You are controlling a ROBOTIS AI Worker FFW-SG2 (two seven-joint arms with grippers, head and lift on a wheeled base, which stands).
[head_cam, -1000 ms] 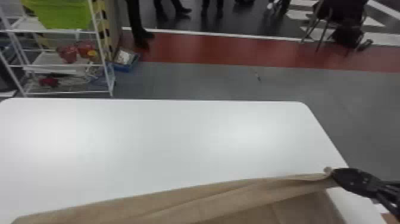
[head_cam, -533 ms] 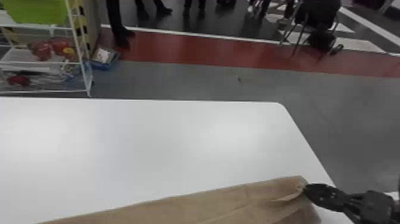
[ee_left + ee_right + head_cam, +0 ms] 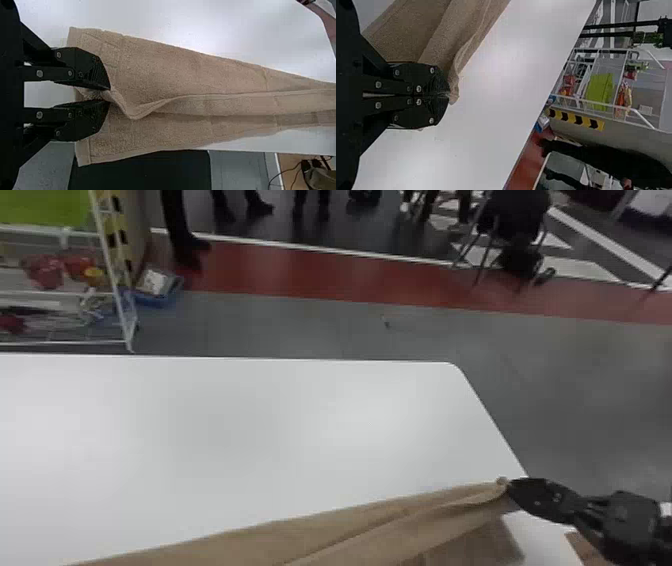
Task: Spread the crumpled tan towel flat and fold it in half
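Since the earlier frames, the far corner of the table (image 3: pixel 452 365) has slid leftward in my head view, so I take it the head has swung right. Over the last half second the right claw (image 3: pixel 511 486) has gone a little farther out over the table, drawing its end of the towel (image 3: pixel 345 522) into a peak.

What matters now is how the towel lies between my two claws. Its long axis runs from the right claw, beside the table's right edge, back toward my left and nearer to me, so it crosses the table on a slant. Loose lengthwise folds follow that same line. The right claw is pressed together on a small tuft of corner. The left claw (image 3: pixel 107 95) pinches a bunched bit at the other end, cloth drooping either side of its fingers.

Neither arm looks like the nearer one to me: each already owns an end. I judge the spreading unfinished. My next pull should part the claws along that slant, then even them up before laying the towel down. If the right claw leads too far, I'd expect the towel to settle skewed, or that thin tuft to slip.
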